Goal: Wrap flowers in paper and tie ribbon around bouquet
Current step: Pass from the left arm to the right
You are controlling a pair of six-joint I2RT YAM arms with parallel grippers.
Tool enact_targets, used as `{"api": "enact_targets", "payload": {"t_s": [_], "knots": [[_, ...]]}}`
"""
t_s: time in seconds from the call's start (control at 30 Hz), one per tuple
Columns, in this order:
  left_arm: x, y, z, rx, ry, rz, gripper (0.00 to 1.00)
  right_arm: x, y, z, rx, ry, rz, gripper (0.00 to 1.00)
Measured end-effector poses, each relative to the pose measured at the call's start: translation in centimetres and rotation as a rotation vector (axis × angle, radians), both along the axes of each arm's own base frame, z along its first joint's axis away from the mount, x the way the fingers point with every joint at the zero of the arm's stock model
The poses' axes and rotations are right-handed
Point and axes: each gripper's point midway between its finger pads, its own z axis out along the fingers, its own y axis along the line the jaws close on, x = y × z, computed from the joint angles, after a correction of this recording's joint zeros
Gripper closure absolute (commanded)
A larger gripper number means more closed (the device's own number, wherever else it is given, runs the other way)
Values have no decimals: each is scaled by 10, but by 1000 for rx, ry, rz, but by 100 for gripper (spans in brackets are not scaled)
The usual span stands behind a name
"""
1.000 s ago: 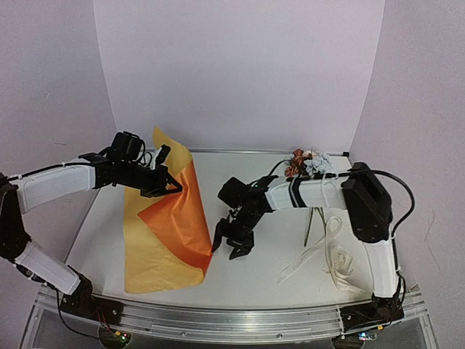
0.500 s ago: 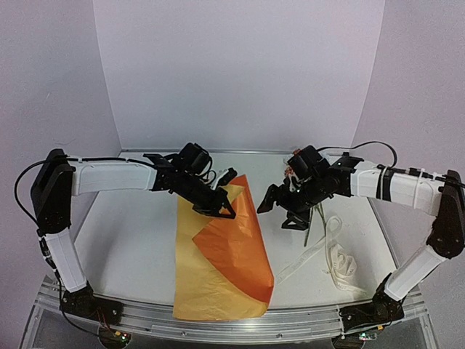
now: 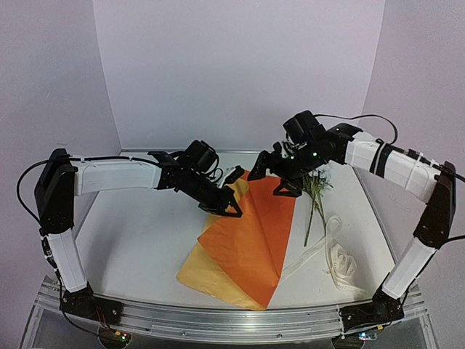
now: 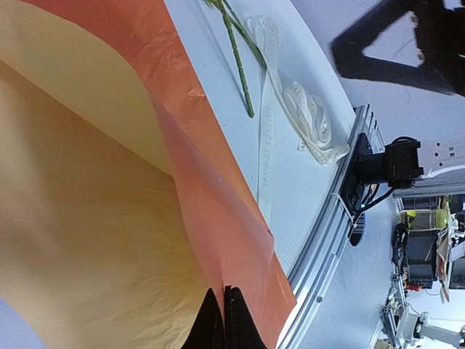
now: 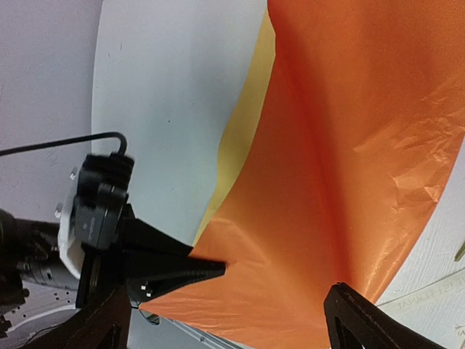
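Note:
The paper (image 3: 256, 236) lies near the table's middle, orange face up, with its yellow side (image 3: 197, 274) showing at the left. My left gripper (image 3: 229, 208) is shut on the paper's left side, and its wrist view shows the black fingertips (image 4: 234, 323) pinching the orange sheet (image 4: 196, 167). My right gripper (image 3: 272, 183) hangs open just above the paper's far corner, nothing between its fingers. The right wrist view looks down on the orange paper (image 5: 349, 145) and the left gripper (image 5: 218, 270) pinching it. The flowers (image 3: 317, 179) lie right of the paper. The ribbon (image 3: 336, 251) lies loose at the near right.
Green stems (image 4: 236, 51) and the cream ribbon (image 4: 290, 102) lie close beside the paper's right edge. The metal rail (image 3: 232, 320) runs along the table's near edge. Pale walls close in the back and both sides.
The left gripper has carried the paper rightwards to the table's middle, and it now lies flatter, orange up. The right arm swung back and up from the paper's right edge and opened wide.

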Motion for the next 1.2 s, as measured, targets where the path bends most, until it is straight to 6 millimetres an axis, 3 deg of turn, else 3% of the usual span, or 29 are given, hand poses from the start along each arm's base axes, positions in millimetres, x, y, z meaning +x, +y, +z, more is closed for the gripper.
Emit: {"api": "enact_targets", "payload": {"t_s": [0.27, 0.57, 0.93, 1.07, 1.2], "knots": [[-12, -6, -5, 34, -41, -23, 100, 8, 12, -45, -41, 186, -47, 9], [-19, -12, -8, 60, -110, -55, 100, -1, 9, -53, -51, 279, -96, 10], [-13, -9, -14, 75, -166, -28, 100, -2, 11, -57, -16, 375, -160, 12], [-14, -2, -12, 65, -198, -20, 100, 11, 12, -59, 31, 407, -227, 12], [-28, -6, -8, 45, -227, -68, 100, 32, 15, -61, 86, 396, -277, 11]]}}
